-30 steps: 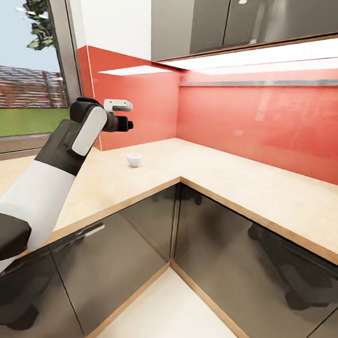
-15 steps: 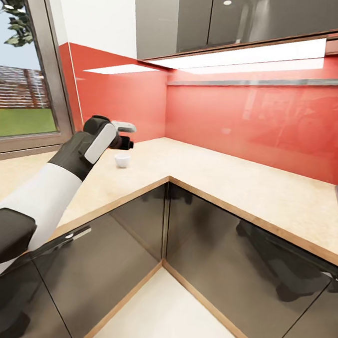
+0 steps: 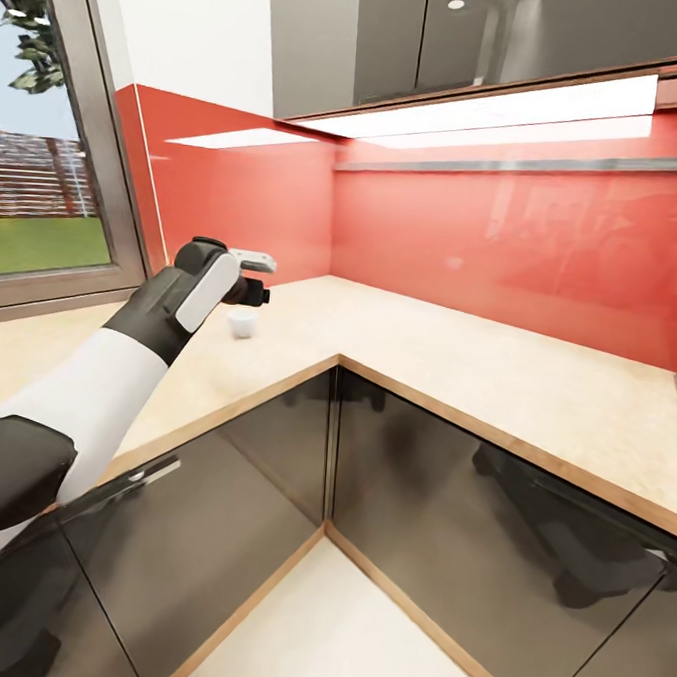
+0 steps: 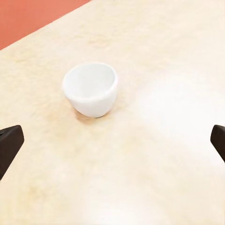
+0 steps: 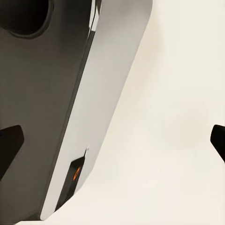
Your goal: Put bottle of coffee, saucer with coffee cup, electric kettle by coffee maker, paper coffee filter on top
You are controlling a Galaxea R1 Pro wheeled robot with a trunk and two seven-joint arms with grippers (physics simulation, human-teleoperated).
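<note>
Above the coffee cup [image 4: 90, 89] — left end effector [image 4: 112, 145] wide open, holding nothing.

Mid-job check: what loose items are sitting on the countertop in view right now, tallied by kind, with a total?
Small white ceramic coffee cup: 1, upright on the beige speckled countertop
Total: 1

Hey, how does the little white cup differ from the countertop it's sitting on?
The coffee cup is plain glossy white; the countertop is mottled beige with a wood-coloured edge. The cup is a small rounded bowl shape that sits upright, while the countertop is a broad flat L-shaped slab. Both are pale, and the cup rests directly on the countertop below the open left gripper.
</note>
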